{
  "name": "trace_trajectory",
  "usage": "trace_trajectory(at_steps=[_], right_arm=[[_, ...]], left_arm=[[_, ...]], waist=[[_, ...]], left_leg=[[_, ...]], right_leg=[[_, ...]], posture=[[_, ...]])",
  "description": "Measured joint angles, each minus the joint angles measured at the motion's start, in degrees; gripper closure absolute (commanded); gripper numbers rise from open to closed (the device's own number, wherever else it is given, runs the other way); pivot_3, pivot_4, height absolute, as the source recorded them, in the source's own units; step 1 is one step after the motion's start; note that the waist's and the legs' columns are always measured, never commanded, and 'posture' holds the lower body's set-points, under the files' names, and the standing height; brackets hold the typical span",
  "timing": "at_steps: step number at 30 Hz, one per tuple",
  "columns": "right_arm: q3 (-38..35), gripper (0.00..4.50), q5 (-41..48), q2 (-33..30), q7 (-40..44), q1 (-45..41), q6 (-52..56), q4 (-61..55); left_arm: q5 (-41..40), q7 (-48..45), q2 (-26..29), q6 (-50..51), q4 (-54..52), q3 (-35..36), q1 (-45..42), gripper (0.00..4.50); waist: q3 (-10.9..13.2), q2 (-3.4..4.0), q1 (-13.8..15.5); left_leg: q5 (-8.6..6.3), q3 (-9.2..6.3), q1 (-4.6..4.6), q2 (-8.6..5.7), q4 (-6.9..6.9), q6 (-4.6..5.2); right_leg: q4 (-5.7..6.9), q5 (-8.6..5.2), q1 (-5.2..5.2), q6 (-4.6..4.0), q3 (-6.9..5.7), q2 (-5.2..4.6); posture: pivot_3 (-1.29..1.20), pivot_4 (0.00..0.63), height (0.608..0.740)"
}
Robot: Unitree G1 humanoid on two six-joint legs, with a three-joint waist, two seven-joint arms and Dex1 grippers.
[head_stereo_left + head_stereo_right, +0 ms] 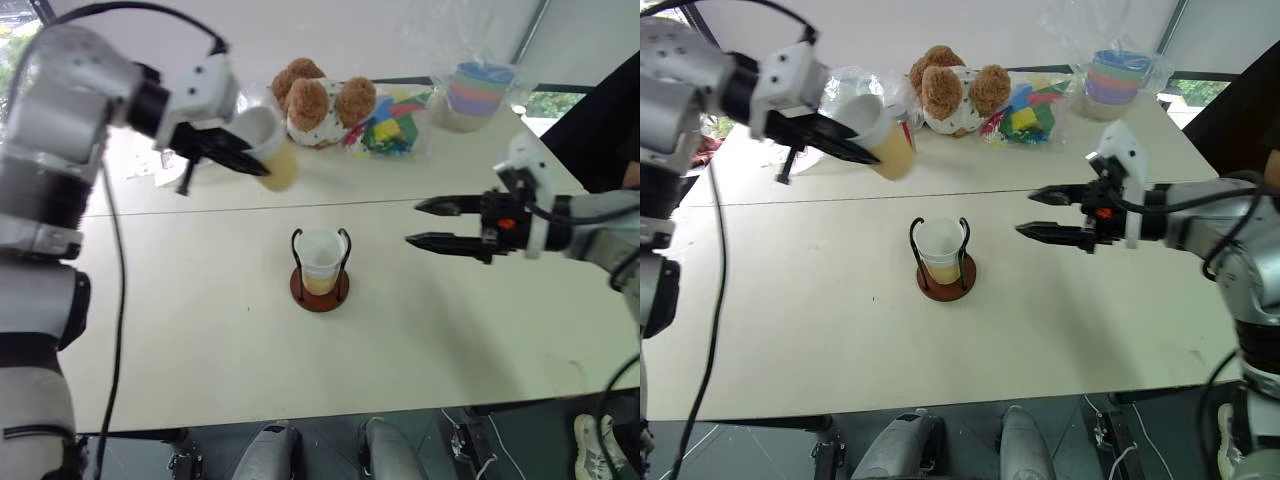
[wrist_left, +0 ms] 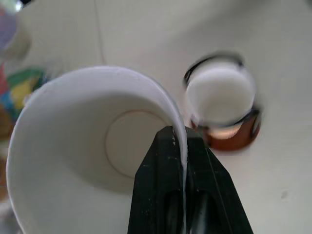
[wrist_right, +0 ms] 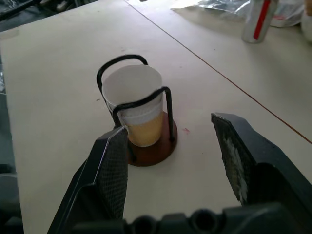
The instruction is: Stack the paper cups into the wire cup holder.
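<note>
left gripper (image 1: pixel 235 153): pinches cup (image 1: pixel 268 148) rim, upper left, ready to stack | holder (image 1: pixel 320 268): centre, holds cups | right gripper (image 1: pixel 428 225): wide, empty, clear of drop

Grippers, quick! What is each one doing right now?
Left gripper: shut on a paper cup, pinching its rim.
Right gripper: open, holding nothing.

Open tabletop all round the holder; clutter confined to the far edge.

The wire cup holder (image 1: pixel 320 268), already filled by a paper cup (image 1: pixel 320 255), is ringed by bare table (image 1: pixel 200 340) across the lower frame. Passage at upper centre and upper right is blocked by a plush toy (image 1: pixel 322 100), coloured blocks (image 1: pixel 388 128) and stacked bowls (image 1: pixel 478 92).
</note>
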Motion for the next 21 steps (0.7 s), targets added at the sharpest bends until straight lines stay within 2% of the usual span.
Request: trace_trajectory(at_steps=[4, 11, 21], right_arm=[[-3.8, 1.56, 2.6, -1.7, -0.1, 2.2, 1.7, -4.4], [-6.4, 1.56, 6.1, -0.1, -5.8, 5.9, 4.7, -9.6], [-6.1, 1.56, 7.7, 2.1, -10.3, 7.0, 4.5, -10.9]], left_arm=[[-5.7, 0.0, -1.8, -1.1, 2.7, -8.7, -1.8, 4.46], [-11.6, 0.0, -1.8, -5.6, 5.2, -20.3, -6.1, 4.46], [-16.6, 0.0, 1.3, -7.9, 2.8, -31.2, -9.9, 4.46]], waist=[[0.0, -0.01, -1.4], [0.0, -0.01, -0.9], [0.0, -0.05, -0.9]], left_leg=[[0.0, 0.12, 0.09, 0.05, 0.0, 0.0], [0.0, 0.17, 0.1, 0.06, 0.02, 0.0], [0.0, 0.17, 0.07, 0.05, 0.03, 0.01]], right_leg=[[0.01, 0.0, -0.04, 0.0, 0.13, 0.05], [0.0, 0.0, -0.03, -0.01, 0.19, 0.03], [-0.04, -0.01, -0.04, 0.0, 0.2, 0.04]], posture=[[0.0, 0.15, 0.74], [0.0, 0.15, 0.74], [0.0, 0.15, 0.74]])
